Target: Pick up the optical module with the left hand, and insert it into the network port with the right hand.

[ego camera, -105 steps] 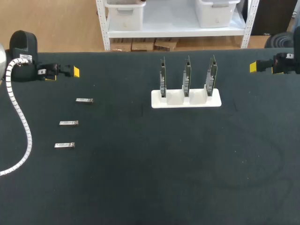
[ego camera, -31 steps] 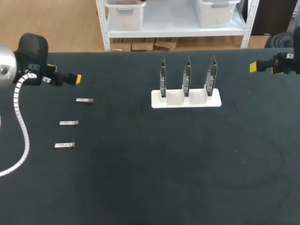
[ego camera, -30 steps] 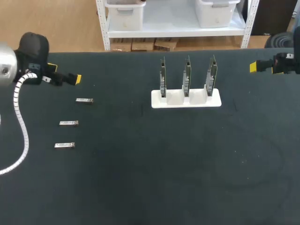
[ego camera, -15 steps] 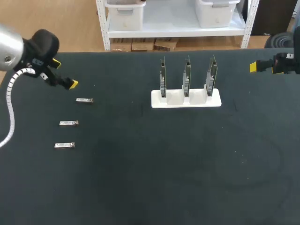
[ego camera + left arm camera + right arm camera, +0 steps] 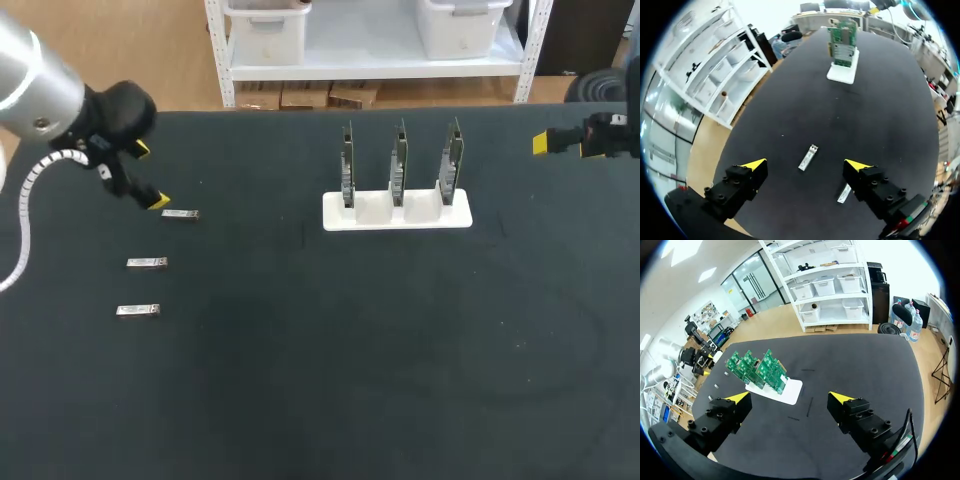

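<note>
Black tabletop (image 5: 330,380) carries the modules and the card holder. At its left side my left gripper (image 5: 806,164) hangs over the table with its two yellow-tipped fingers spread wide and nothing between them but air. Three optical modules lie flat in a loose column there: the far one (image 5: 180,214) sits just beside the gripper's lower tip, untouched, and in the left wrist view it lies ahead between the spread fingers; the middle one (image 5: 147,263) and the near one (image 5: 137,310) lie apart from it. Toward the middle stands one white holder (image 5: 397,212) with three green network cards (image 5: 399,160) upright in a row. At the far right my right gripper (image 5: 790,397) hovers empty, fingers parted
</note>
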You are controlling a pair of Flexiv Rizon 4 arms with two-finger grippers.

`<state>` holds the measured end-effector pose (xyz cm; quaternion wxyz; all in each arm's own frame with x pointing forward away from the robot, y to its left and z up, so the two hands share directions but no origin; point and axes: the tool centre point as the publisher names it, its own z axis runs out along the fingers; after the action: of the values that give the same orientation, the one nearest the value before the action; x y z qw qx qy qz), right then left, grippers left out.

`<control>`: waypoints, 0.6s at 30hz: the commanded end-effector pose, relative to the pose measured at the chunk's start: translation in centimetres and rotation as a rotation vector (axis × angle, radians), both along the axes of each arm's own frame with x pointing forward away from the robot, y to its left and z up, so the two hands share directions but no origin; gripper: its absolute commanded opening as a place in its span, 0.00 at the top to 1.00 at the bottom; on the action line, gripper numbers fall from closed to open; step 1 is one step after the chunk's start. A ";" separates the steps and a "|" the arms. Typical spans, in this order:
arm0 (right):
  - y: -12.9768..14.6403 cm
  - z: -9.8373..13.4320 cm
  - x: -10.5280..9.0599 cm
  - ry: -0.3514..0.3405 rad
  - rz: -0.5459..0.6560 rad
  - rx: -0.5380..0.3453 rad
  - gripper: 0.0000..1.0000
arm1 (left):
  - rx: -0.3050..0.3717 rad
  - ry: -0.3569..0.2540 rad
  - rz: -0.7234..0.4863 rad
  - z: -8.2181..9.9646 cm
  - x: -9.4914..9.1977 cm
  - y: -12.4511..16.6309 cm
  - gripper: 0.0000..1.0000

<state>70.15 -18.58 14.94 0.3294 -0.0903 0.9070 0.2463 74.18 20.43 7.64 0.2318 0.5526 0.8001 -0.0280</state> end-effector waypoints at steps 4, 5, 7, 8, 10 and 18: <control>0.1 0.1 -0.2 0.000 -0.007 -0.006 0.00 | 0.047 0.032 -0.052 -1.5 0.5 0.4 0.00; 0.1 0.1 -0.2 0.000 -0.007 -0.006 0.00 | 0.055 0.031 -0.051 -1.7 0.5 0.5 0.00; 0.1 0.1 -0.2 0.000 -0.007 -0.006 0.00 | 0.065 0.026 -0.053 -2.0 0.5 0.5 0.00; 0.1 0.1 -0.2 0.000 -0.007 -0.006 0.00 | 0.068 0.024 -0.050 -2.1 0.5 0.4 0.00; 0.1 0.1 -0.2 0.000 -0.007 -0.006 0.00 | -0.005 0.076 -0.009 -1.7 0.5 0.1 0.00; 0.1 0.1 -0.2 0.000 -0.007 -0.006 0.00 | -0.005 0.076 -0.009 -1.7 0.5 0.1 0.00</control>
<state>70.15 -18.58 14.94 0.3294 -0.0903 0.9070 0.2463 74.51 20.52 5.93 0.2031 0.5528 0.8067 -0.0498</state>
